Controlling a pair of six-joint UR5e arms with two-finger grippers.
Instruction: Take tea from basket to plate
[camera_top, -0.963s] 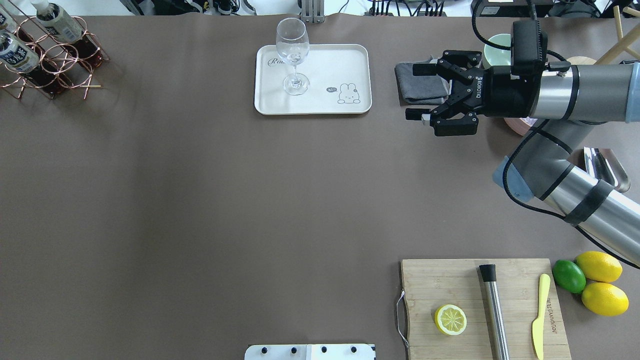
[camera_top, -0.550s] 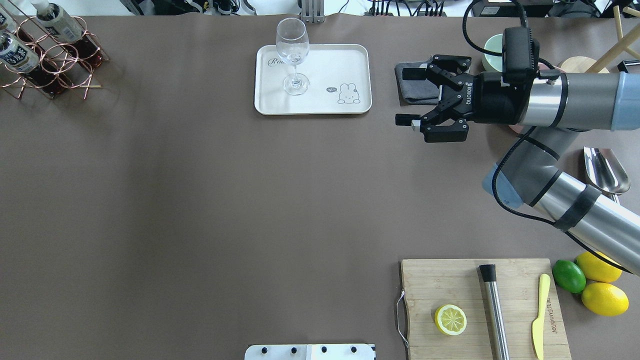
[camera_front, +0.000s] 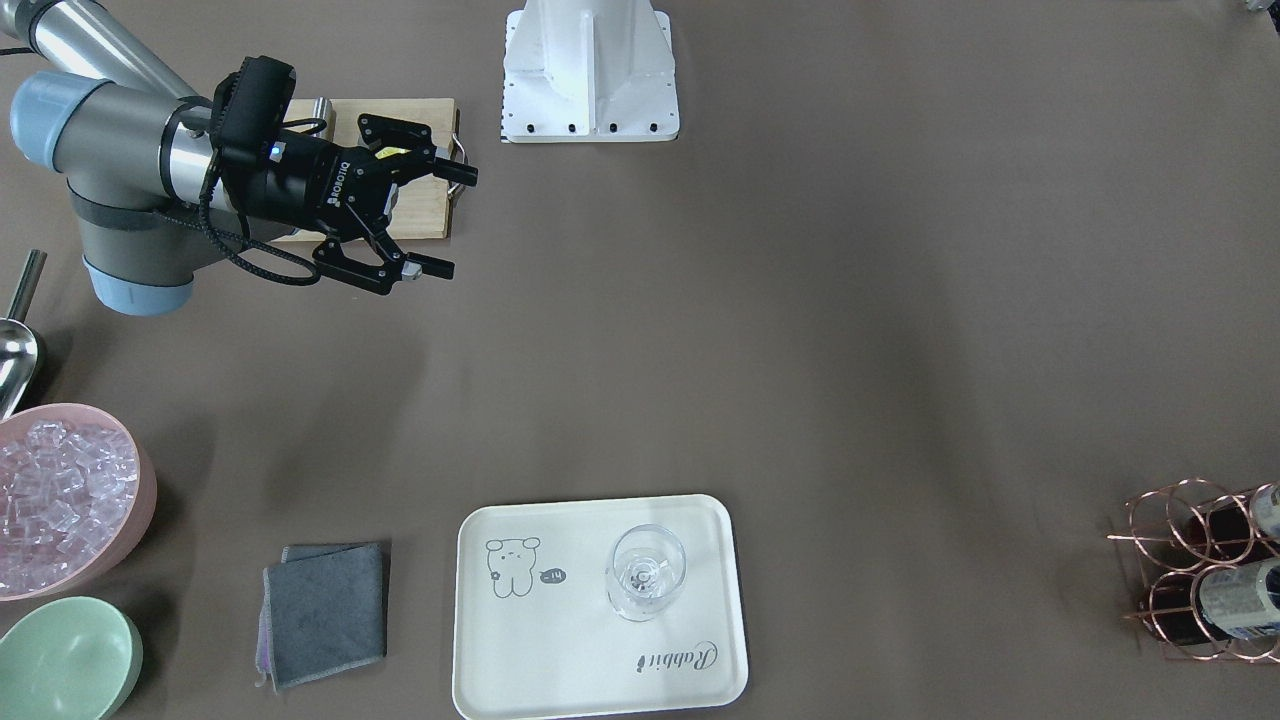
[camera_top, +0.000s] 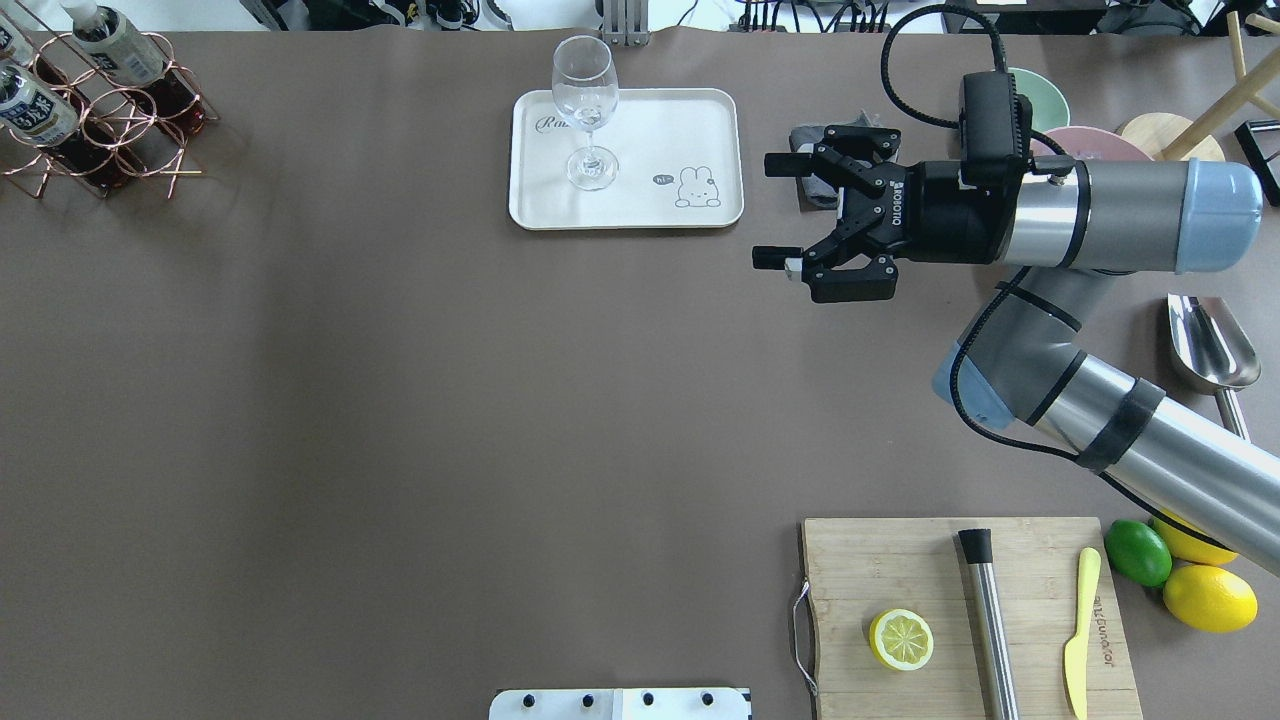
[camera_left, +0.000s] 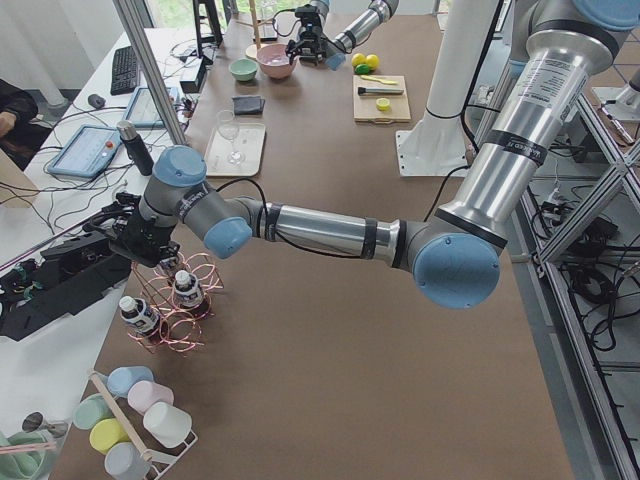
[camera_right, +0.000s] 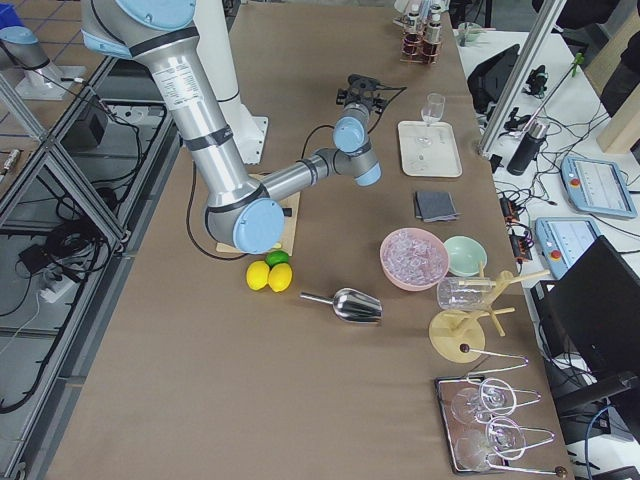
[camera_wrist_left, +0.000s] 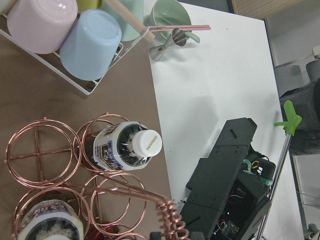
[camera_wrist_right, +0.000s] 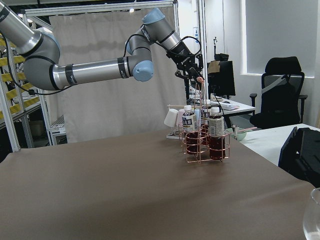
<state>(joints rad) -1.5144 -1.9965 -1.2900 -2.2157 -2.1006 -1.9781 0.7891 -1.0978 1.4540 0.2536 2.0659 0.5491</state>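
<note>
Presently, the tea (camera_wrist_left: 135, 147) is being housed upright in a ring of the basket (camera_wrist_left: 167, 220), well apart from the plate (camera_top: 640, 140). The left gripper (camera_wrist_right: 192, 72) is being held above the basket, closed on its handle. The right gripper (camera_top: 768, 211) is being held spread, empty. A grip below the cap and a vertical lift, clear of the wire, are being advised.

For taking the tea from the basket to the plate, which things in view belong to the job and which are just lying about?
Belongs to the job:
tea
basket
plate

Just lying about:
wine glass, standing on the plate
grey cloth
ice bowl
green bowl
scoop
cutting board
lemons
lime
</note>
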